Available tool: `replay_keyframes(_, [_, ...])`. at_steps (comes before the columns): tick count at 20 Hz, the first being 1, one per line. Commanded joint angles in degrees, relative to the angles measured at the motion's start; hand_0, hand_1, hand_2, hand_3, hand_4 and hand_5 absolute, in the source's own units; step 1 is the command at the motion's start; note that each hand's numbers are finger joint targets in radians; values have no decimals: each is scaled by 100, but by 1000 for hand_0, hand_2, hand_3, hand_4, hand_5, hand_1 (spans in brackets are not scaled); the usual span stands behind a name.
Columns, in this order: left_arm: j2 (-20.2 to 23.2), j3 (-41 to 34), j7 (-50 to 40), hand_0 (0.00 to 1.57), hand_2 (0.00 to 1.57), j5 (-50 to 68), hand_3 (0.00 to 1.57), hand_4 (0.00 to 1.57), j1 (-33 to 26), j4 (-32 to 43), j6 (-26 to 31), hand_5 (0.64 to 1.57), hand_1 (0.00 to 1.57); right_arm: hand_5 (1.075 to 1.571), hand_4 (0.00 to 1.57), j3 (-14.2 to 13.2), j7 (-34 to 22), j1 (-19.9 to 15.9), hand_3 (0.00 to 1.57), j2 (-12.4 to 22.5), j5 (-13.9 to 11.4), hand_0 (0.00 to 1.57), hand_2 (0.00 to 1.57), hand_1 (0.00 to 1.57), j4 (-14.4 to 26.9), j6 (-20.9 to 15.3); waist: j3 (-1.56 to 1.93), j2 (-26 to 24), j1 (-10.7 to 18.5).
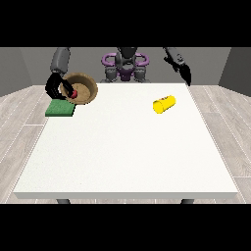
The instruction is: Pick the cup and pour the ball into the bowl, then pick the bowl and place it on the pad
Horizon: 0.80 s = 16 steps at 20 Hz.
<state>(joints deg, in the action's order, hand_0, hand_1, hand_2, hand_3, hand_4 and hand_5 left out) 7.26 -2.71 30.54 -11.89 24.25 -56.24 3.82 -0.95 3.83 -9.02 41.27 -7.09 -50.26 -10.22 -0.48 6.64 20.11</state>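
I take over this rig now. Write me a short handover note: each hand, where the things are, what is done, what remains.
Hand at the view's left: curled round the rim of the brown bowl, holding it tilted above the table's far left corner.
Hand at the view's right: raised beyond the table's far right edge, holding nothing; whether its fingers are open or shut cannot be told.
Yellow cup: lying on its side on the white table, right of centre.
Red ball: inside the bowl.
Green pad: flat on the table, just below the bowl.
Done: ball is in the bowl, bowl is picked up.
Left: set the bowl down on the pad and let go.
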Motion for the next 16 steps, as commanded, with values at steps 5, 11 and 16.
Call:
replay_keyframes(5, [160, -533, 313, 0, 0, 231, 0, 0, -540, 514, -281, 721, 0, 1523, 1571, 393, -909, -130, 1565, 1483, -521, 1571, 1571, 1571, -938, 1380, 36, -570, -1111])
replay_keyframes(11, [896, -1150, 1228, 0, 0, 514, 0, 0, -142, 789, -140, 676, 0, 1534, 1571, -82, -1076, -1263, 1470, 1406, -588, 1571, 1571, 1571, -701, 1502, 41, 542, -1131])
replay_keyframes(16, [1313, -1511, 1543, 0, 0, 990, 0, 465, -56, 568, 407, 1136, 0, 1569, 1530, -535, -201, -1289, 1541, 994, -735, 1571, 1571, 1571, 310, 484, 53, 1223, -907])
